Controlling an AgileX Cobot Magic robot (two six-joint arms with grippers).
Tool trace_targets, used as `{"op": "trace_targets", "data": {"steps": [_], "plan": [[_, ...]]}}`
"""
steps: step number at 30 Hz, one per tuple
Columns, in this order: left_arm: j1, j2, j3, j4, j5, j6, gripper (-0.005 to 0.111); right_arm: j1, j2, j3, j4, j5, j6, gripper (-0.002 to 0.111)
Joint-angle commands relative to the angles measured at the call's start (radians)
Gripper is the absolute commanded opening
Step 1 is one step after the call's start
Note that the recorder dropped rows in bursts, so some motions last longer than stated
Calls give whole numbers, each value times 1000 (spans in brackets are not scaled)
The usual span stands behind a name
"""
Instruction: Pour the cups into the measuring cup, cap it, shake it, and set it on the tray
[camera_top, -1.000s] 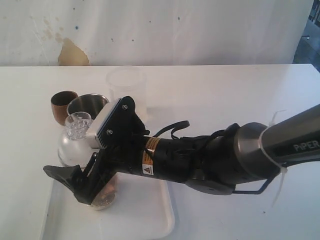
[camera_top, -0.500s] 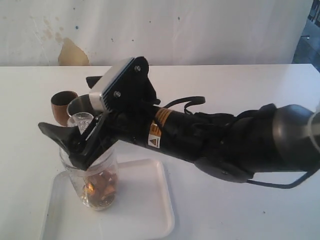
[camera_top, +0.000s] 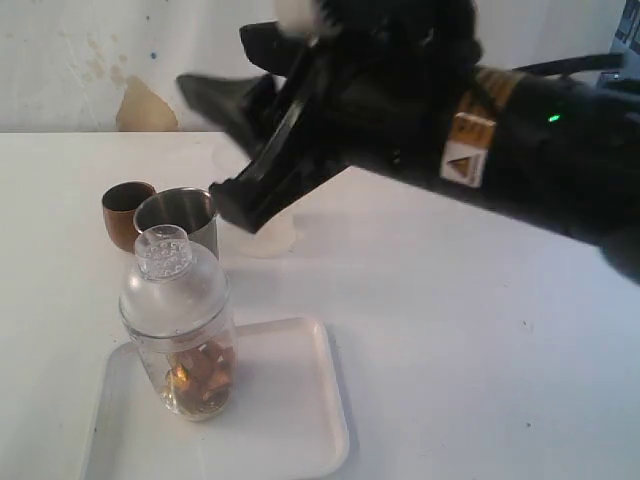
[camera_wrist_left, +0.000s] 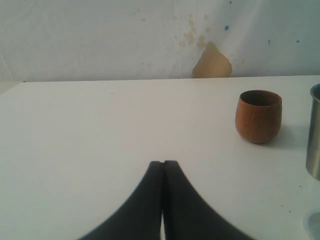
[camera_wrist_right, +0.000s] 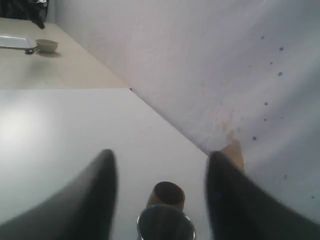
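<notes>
The measuring cup (camera_top: 178, 325) stands upright on the tray (camera_top: 270, 420), its domed strainer lid (camera_top: 165, 255) on and brown pieces in its bottom. Behind it are the wooden cup (camera_top: 125, 212) and the steel tumbler (camera_top: 182, 214). The frosted cup (camera_top: 268, 238) is mostly hidden by my right gripper (camera_top: 200, 145), which hangs open and empty well above the cups. The right wrist view has that gripper (camera_wrist_right: 162, 156) over the wooden cup (camera_wrist_right: 166, 192) and the tumbler (camera_wrist_right: 166, 226). My left gripper (camera_wrist_left: 163, 164) is shut and empty, low over the table, with the wooden cup (camera_wrist_left: 258, 116) and the tumbler (camera_wrist_left: 315, 134) ahead.
A white wall with a brown stain (camera_top: 145, 108) runs behind the white table (camera_top: 460, 330). The black right arm (camera_top: 520, 140) fills the upper right of the exterior view. A second table with a bowl (camera_wrist_right: 46, 46) shows far off in the right wrist view.
My right gripper has let go of the measuring cup on the tray, risen up and back to the right, and its jaws have narrowed somewhat. The left gripper stays shut.
</notes>
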Motion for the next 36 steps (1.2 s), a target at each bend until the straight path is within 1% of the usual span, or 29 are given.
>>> {"op": "trace_targets", "data": {"steps": [1,7,12,14,21,25,26,29,36], "plan": [[-2,-3,5,5,-12,-1,0,-2,-167,-1,2,137,144,1],[-2,-3,5,5,-12,-1,0,-2,-480,-1,2,395,125,1],[-2,-3,5,5,-12,-1,0,-2,-734,11,8,685,133,1],[-2,-3,5,5,-12,-1,0,-2,-831,26,8,763,133,1],[-2,-3,5,5,-12,-1,0,-2,-1094,83,56,878,133,1],[-2,-3,5,5,-12,-1,0,-2,-1223,134,140,831,131,1],[-2,-3,5,5,-12,-1,0,-2,-1223,141,147,820,131,1],[-2,-3,5,5,-10,-1,0,-2,-1223,118,160,898,129,1],[-1,-3,5,5,-10,-1,0,-2,-1223,118,162,908,134,1]]}}
